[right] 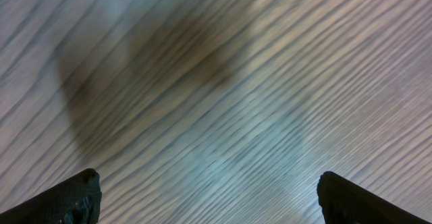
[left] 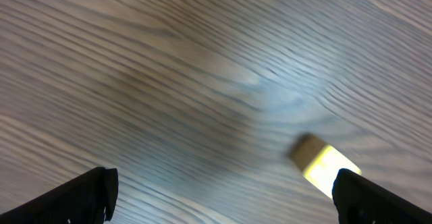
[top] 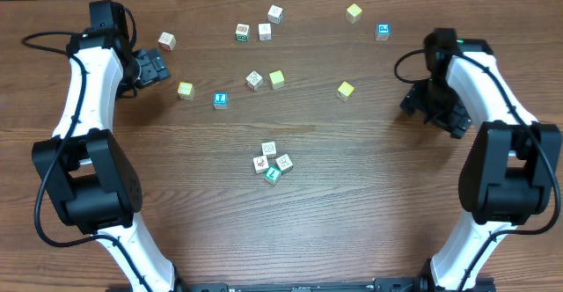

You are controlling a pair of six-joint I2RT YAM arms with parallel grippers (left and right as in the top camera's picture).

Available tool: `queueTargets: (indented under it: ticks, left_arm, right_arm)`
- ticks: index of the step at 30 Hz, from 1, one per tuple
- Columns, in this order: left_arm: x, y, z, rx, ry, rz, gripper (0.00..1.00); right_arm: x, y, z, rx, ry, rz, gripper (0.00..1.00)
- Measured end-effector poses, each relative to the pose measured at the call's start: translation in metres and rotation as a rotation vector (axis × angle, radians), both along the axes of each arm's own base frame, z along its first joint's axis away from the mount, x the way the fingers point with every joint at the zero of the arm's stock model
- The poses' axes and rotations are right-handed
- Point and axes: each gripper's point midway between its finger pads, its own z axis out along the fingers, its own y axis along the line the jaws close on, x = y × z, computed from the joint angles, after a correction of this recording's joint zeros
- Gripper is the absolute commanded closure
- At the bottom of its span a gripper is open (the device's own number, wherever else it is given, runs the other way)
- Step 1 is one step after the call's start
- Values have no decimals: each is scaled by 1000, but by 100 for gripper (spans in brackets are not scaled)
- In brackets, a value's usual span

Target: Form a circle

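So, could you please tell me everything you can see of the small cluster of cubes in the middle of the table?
The cluster is four tiny cubes, wooden by the look, packed into a tight ring near the middle of the table. Three show whitish tops with printed marks too small to read. The green cube, on the side nearest the robot, shows a green face with a white mark. All sit flat, touching or nearly so. Only the tabletop touches them, and the loose cubes lie well apart.

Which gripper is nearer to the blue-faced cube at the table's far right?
Right. The right gripper is just right of the blue-faced cube, closer to the robot; the left gripper is far off on its left.
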Motion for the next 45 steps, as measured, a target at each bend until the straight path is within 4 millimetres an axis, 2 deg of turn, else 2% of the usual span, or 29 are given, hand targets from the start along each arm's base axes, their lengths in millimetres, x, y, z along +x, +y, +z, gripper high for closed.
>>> queueTargets:
  ticks: [2,3,5,6,10,12,15,17,18,19,21,25,31,34,38,42,45]
  left_arm:
    - [-1,-9,-1,-45,4,-29,48]
    - [-5,-18,-3,-91,22,-57,62]
    - [-14,-29,-5,-145,55,-90,76]
    - [-19,-35,-6,-174,74,-100,79]
    - [-40,-51,-6,-259,155,-127,75]
    - [-45,-57,0,-280,168,-136,71]
    - [-47,-71,20,-286,146,-172,65]
    - [-50,-88,38,-282,121,-214,61]
    - [-51,-100,49,-280,106,-244,55]
    - [-53,-111,57,-277,94,-275,44]
    - [-59,-135,68,-274,97,-333,42]
    - [-88,-172,64,-261,208,-422,50]
    - [-118,-206,52,-215,331,-518,48]
    - [-138,-214,44,-141,409,-548,48]
    - [-171,-205,36,-13,543,-541,48]
    - [-176,-189,30,64,562,-487,46]
    - [-176,-181,33,80,466,-441,45]
  right_arm:
    - [-1,-9,0,0,0,-24,0]
    - [-2,-11,0,0,-1,-31,0]
    - [0,-17,0,-1,-12,-48,0]
    - [2,-19,0,-2,-25,-52,0]
    - [18,-21,-1,-7,-92,-53,0]
    - [28,-22,-1,-11,-132,-52,0]
    - [44,-24,1,-16,-196,-52,0]
    - [53,-25,2,-19,-234,-52,0]
    - [57,-25,3,-21,-253,-52,0]
    - [61,-26,4,-22,-270,-52,0]
    - [69,-27,5,-25,-303,-52,0]
    - [77,-27,7,-28,-336,-52,0]
    - [77,-27,7,-28,-339,-52,0]
    - [77,-28,7,-28,-338,-52,0]
    - [77,-27,7,-28,-339,-52,0]
    - [77,-27,7,-28,-338,-52,0]
    - [78,-27,7,-28,-339,-52,0]
